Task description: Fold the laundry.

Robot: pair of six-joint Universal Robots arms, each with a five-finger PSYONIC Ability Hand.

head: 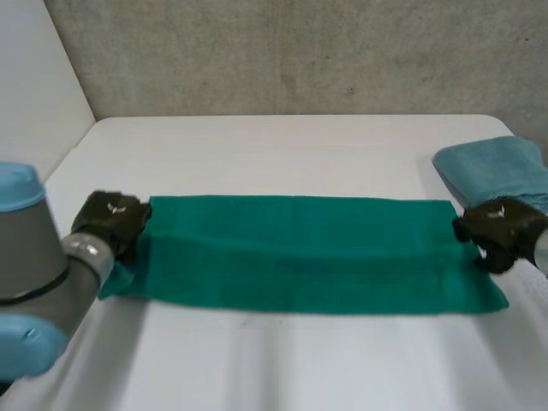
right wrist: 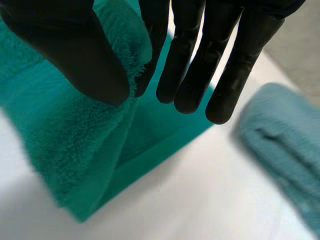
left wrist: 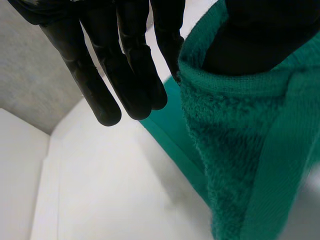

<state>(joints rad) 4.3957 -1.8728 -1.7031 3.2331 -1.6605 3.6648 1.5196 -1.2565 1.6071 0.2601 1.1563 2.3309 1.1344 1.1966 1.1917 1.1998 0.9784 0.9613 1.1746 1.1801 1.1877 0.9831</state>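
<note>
A green towel [head: 300, 253] is laid out on the white table [head: 282, 145]. It is folded into one long strip. The strip is set across the middle of the table, from left to right.

The left end of the strip is held by the left hand [head: 110, 221]. In the left wrist view, this end of the green towel [left wrist: 235, 140] is lifted up. It is pinched between the thumb and the finger next to it. The other fingers are straight and nothing is touched by them.

The right end of the strip is held by the right hand [head: 499, 229]. In the right wrist view, a bit of the green towel [right wrist: 70, 145] is squeezed between the thumb and one finger. The other fingers are stretched out straight above the cloth. Under this hand the cloth is raised a little off the table.

A light-blue towel [head: 501, 167] is seen at the far right of the table, near the right hand. It is folded up. A grey wall [head: 300, 51] is seen behind the far edge of the table. The left arm [head: 34, 274] is seen at the near left.
</note>
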